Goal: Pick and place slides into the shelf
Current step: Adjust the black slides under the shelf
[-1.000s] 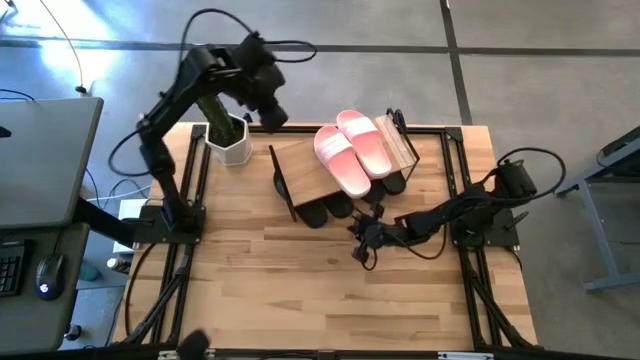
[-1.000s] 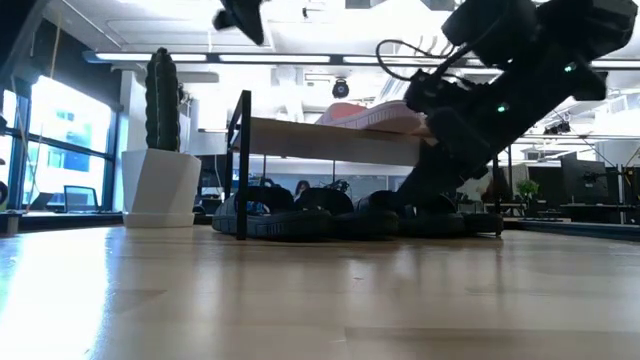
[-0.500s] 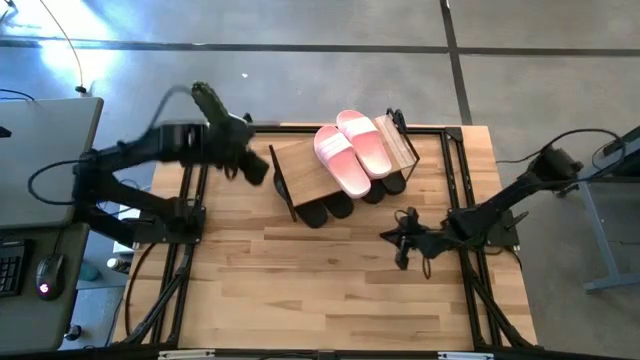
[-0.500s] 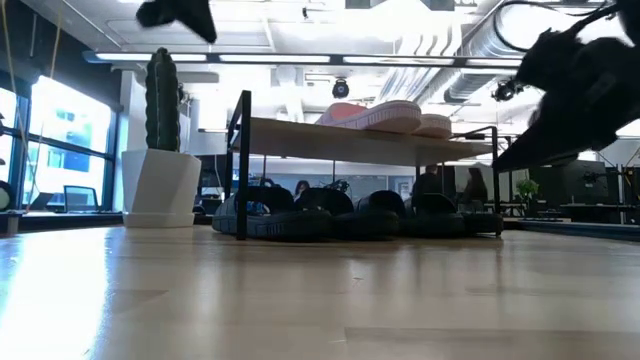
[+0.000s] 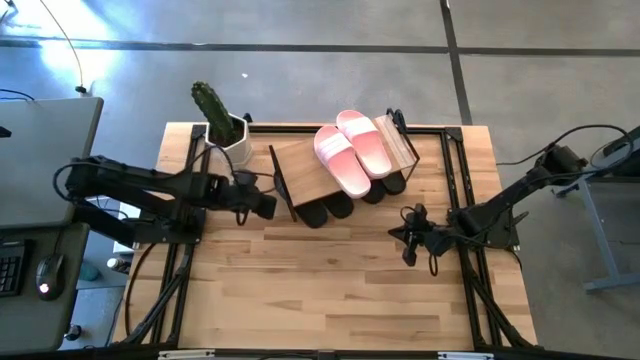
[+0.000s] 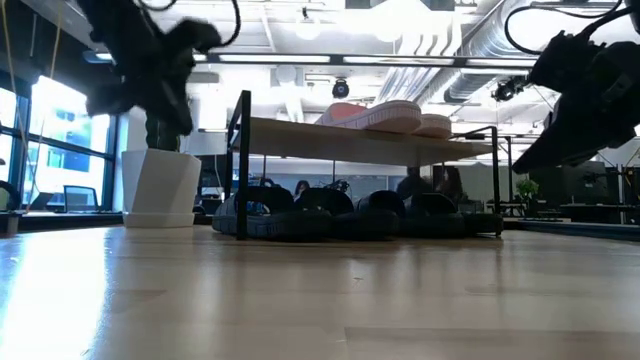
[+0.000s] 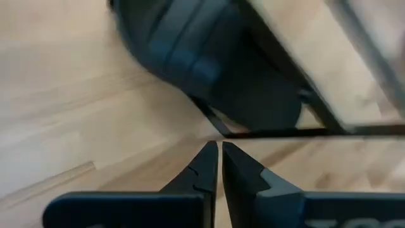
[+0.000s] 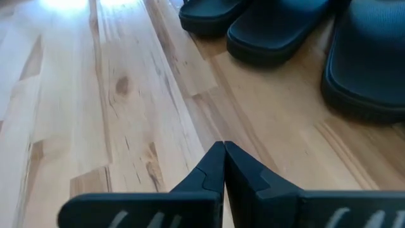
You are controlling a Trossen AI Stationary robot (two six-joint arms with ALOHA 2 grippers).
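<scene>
Looking straight down, the high view shows the shelf (image 5: pixel 335 165) standing on the far middle of the table (image 5: pixel 300 290), its light wood top carrying the pale pink slides (image 5: pixel 352 152) side by side. The heels of the black slides (image 5: pixel 330 210) stick out from under its near edge. The left gripper (image 5: pixel 265 205) hovers just beside the shelf's left end, fingers pressed together and holding nothing. The right gripper (image 5: pixel 408 240) hovers over bare wood, near the shelf's right front corner, fingers likewise shut and empty. A cactus in a white pot (image 5: pixel 222 130) stands at the far left corner of the table.

From table height, the low view shows the shelf (image 6: pixel 365 140) as a thin plank on a black frame, the pink slides (image 6: pixel 385 115) on top and the black slides (image 6: pixel 360 215) in a row on the table beneath it. One dark arm (image 6: pixel 150 70) hangs blurred on the left before the white pot (image 6: pixel 160 185); another (image 6: pixel 585 90) shows at the right edge.

Through the left wrist view, the fingers (image 7: pixel 204 170) meet with only a hairline between them, pointing at a black slide (image 7: pixel 202 60) and the shelf's thin black frame bar (image 7: pixel 304 132).

Through the right wrist view, the fingers (image 8: pixel 212 168) are shut tight above the table (image 8: pixel 95 114), with three black slides (image 8: pixel 278 28) lying well ahead of them.
</scene>
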